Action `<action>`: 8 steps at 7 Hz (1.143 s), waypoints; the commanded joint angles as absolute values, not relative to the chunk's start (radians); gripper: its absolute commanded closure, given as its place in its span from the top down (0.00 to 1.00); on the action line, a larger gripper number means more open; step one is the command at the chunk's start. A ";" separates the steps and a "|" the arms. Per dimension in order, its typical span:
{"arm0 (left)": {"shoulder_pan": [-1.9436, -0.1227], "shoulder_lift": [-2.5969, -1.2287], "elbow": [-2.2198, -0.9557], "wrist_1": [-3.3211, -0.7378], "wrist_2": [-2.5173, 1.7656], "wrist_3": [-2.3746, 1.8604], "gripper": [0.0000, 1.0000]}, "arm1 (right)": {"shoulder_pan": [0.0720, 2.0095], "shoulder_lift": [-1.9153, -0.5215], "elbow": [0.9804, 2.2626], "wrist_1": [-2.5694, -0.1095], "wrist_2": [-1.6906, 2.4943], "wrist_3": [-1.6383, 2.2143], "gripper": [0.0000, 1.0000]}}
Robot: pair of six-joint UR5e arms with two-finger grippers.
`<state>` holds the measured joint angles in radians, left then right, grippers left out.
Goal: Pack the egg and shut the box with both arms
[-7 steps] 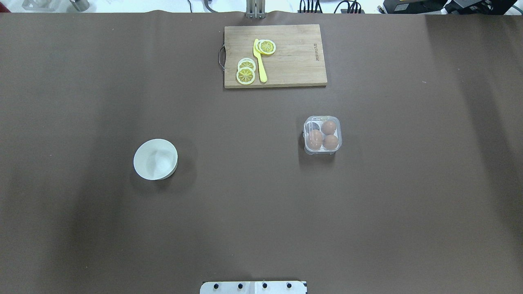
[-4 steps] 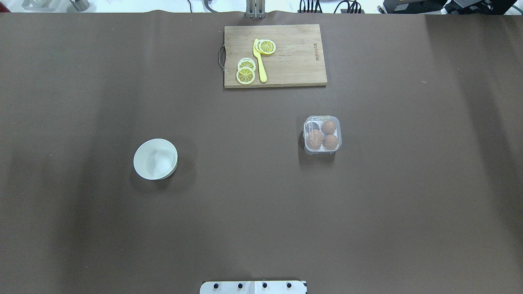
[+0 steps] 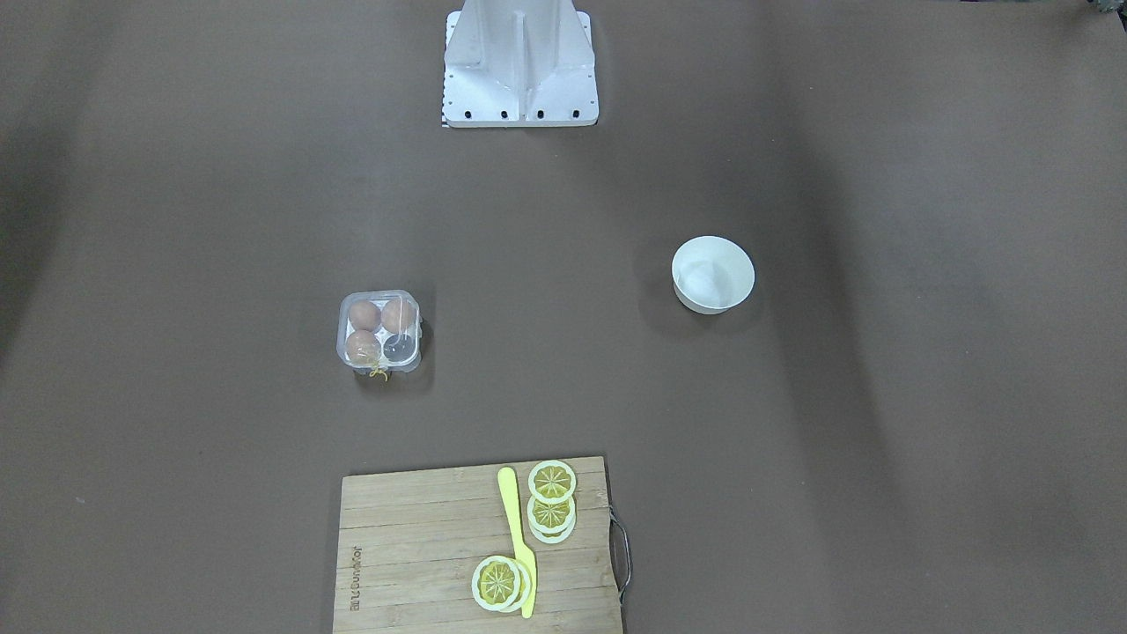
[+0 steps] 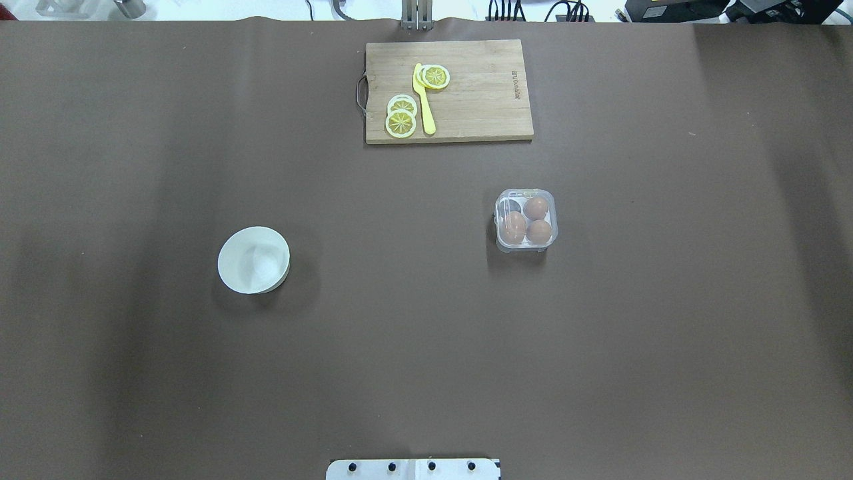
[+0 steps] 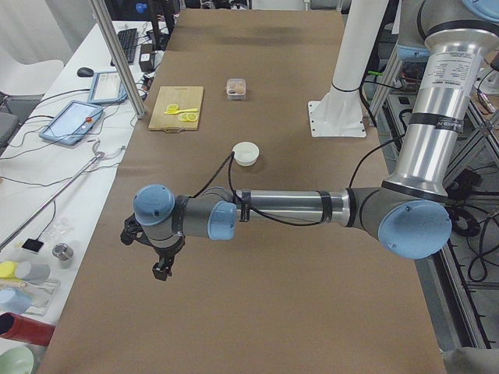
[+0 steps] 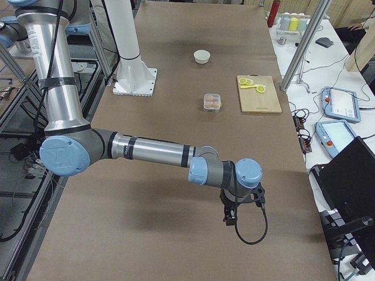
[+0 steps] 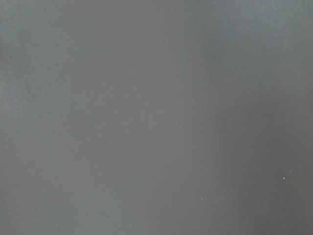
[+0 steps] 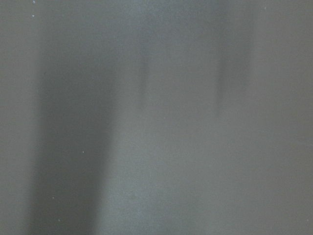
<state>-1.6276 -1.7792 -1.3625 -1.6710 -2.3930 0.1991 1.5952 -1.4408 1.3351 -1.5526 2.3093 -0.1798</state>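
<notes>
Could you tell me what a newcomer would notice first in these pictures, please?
Probably the clear box, right of centre on the table in the overhead view, with three brown eggs and one empty cell. Then the left arm and right arm, each stretched out over one table end.

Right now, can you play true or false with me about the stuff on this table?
The small clear plastic egg box holds three brown eggs. True.
The white round bowl sits on the wooden cutting board. False: it stands on the brown table, apart from the board.
A yellow plastic knife lies on the board beside lemon slices. True.
A robot arm reaches over the egg box. False: the left arm and right arm are far off, near the table's ends.
</notes>
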 commanded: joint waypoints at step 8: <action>-1.634 -1.767 -1.371 -1.678 -2.398 0.202 0.97 | 1.516 -1.534 1.542 -1.542 2.322 0.162 1.00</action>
<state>-1.6336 -1.7672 -1.3712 -1.6782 -2.3976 0.2018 1.5344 -1.5431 1.5385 -1.5412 2.3099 0.1410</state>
